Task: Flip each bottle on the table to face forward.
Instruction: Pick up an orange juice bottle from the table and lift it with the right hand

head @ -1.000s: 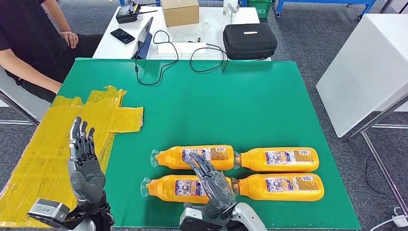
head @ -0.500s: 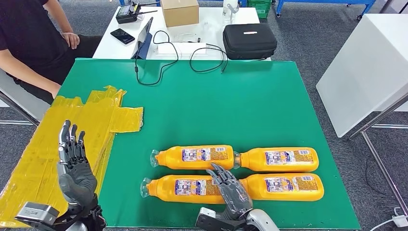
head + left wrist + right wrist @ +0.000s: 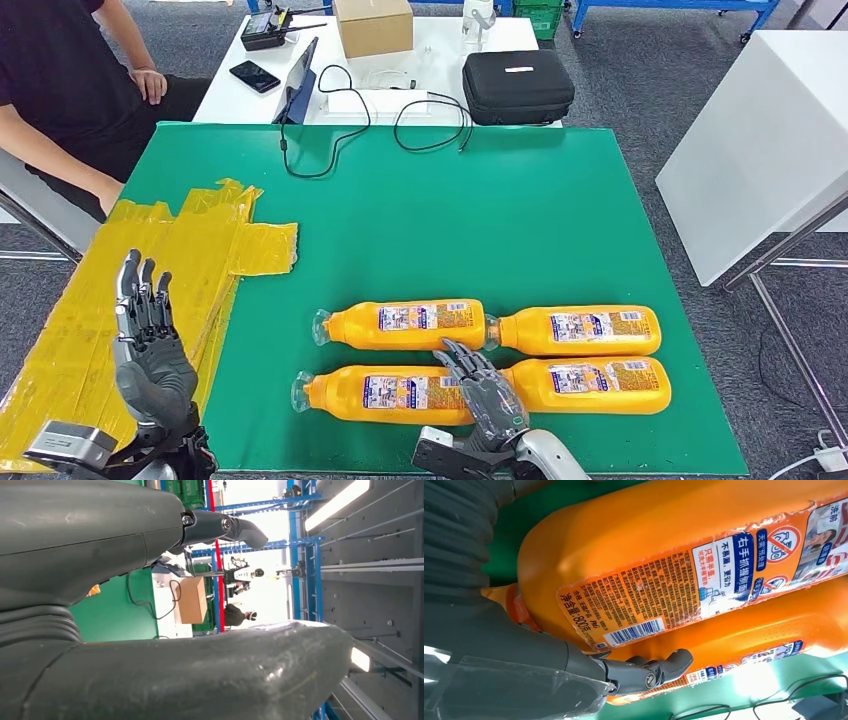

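Observation:
Several orange bottles lie on their sides in two rows on the green table [image 3: 450, 210], labels up. They are a far left bottle [image 3: 405, 324], a far right bottle [image 3: 580, 330], a near left bottle [image 3: 375, 391] and a near right bottle [image 3: 600, 385]. My right hand [image 3: 485, 400] hovers with fingers spread over the spot where the two near bottles meet, holding nothing. In the right wrist view a bottle's printed label with a barcode [image 3: 659, 590] is close under the fingers [image 3: 649, 672]. My left hand [image 3: 150, 350] is raised, open and empty, over the yellow tape patch [image 3: 190, 250].
A person [image 3: 60, 80] sits at the back left corner. Behind the green table a white table holds a black case [image 3: 518, 85], a cardboard box [image 3: 373, 24], a phone and cables [image 3: 340, 110] that trail onto the green surface. Another white table [image 3: 760, 140] stands at the right.
My right hand has come down and shifted a little to the right, over where the two near bottles meet. My left hand has stayed nearly where it was. The bottles lie as before.

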`<act>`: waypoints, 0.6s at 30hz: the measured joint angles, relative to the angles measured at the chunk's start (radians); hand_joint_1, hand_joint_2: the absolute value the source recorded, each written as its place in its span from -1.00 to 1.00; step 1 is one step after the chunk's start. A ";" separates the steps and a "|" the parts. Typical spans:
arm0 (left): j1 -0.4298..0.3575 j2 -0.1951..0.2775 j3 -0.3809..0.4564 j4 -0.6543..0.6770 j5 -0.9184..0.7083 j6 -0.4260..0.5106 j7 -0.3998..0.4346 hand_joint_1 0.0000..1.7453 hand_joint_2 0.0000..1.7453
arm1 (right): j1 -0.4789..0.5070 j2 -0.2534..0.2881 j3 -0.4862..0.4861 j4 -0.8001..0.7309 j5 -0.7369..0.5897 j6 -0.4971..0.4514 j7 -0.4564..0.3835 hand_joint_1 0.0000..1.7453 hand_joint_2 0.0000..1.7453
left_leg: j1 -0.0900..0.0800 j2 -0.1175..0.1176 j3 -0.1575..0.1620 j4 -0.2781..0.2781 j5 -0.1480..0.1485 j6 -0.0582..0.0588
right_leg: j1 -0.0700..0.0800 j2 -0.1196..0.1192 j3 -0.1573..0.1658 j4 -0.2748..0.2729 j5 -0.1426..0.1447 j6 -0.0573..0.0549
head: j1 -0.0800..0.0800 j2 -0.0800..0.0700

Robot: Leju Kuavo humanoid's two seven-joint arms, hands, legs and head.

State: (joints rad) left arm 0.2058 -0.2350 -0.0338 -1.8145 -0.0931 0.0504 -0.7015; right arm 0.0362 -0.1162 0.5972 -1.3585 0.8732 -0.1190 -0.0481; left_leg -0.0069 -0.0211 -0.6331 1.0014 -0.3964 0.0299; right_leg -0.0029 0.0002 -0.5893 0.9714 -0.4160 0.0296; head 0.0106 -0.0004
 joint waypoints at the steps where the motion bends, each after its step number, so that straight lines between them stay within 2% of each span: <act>1: 0.000 0.000 0.001 0.000 0.000 0.000 0.000 -1.00 -1.00 | -0.001 0.000 0.000 0.001 0.000 0.000 0.000 -1.00 1.00 | 0.000 0.000 0.000 0.000 0.000 0.000 | 0.000 0.000 0.000 0.000 0.000 0.000 | 0.000 0.000; 5: 0.000 0.000 0.002 0.000 0.000 -0.002 0.000 -1.00 -1.00 | -0.008 0.001 0.001 0.008 0.000 0.003 0.000 -1.00 1.00 | 0.000 0.000 0.001 0.000 0.000 0.000 | 0.000 0.000 0.001 0.000 0.000 0.000 | 0.000 0.000; 6: 0.000 0.000 0.002 0.000 0.000 -0.003 0.000 -1.00 -1.00 | -0.012 0.002 0.001 0.012 0.000 0.004 0.000 -0.87 1.00 | 0.000 0.000 0.001 0.000 0.000 0.000 | 0.000 0.000 0.001 0.000 0.000 0.000 | 0.000 0.000; 9: -0.001 -0.002 0.003 0.000 0.000 -0.006 0.000 -1.00 -1.00 | -0.027 0.007 0.001 0.031 -0.004 0.012 -0.007 0.57 1.00 | 0.000 0.000 0.002 0.000 0.000 0.000 | 0.000 0.000 0.002 0.000 0.000 0.000 | 0.000 0.000; 10: -0.001 -0.003 0.003 0.000 0.001 -0.007 0.000 -1.00 -1.00 | -0.033 0.009 0.001 0.039 -0.008 0.015 -0.012 0.94 1.00 | 0.000 0.000 0.003 0.000 0.000 0.000 | 0.000 0.000 0.003 0.000 0.000 0.000 | 0.000 0.000; 12: -0.002 -0.005 0.004 0.000 0.006 -0.008 0.000 -1.00 -1.00 | -0.042 0.010 0.001 0.054 -0.019 0.021 -0.025 1.00 1.00 | 0.000 0.000 0.005 0.000 0.000 0.000 | 0.000 0.000 0.003 0.000 0.000 0.000 | 0.000 0.000; 18: -0.002 -0.005 0.004 0.000 0.011 -0.009 0.000 -1.00 -1.00 | -0.049 0.011 0.001 0.065 -0.029 0.023 -0.035 1.00 1.00 | 0.000 0.000 0.006 0.000 -0.001 0.000 | 0.000 0.000 0.002 0.000 0.000 0.000 | 0.000 0.000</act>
State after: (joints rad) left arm 0.2036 -0.2403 -0.0298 -1.8147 -0.0824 0.0412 -0.7015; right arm -0.0130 -0.1053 0.5982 -1.2939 0.8442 -0.0957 -0.0836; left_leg -0.0069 -0.0210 -0.6270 1.0013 -0.3975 0.0301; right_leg -0.0029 0.0003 -0.5873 0.9710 -0.4164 0.0295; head 0.0107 -0.0004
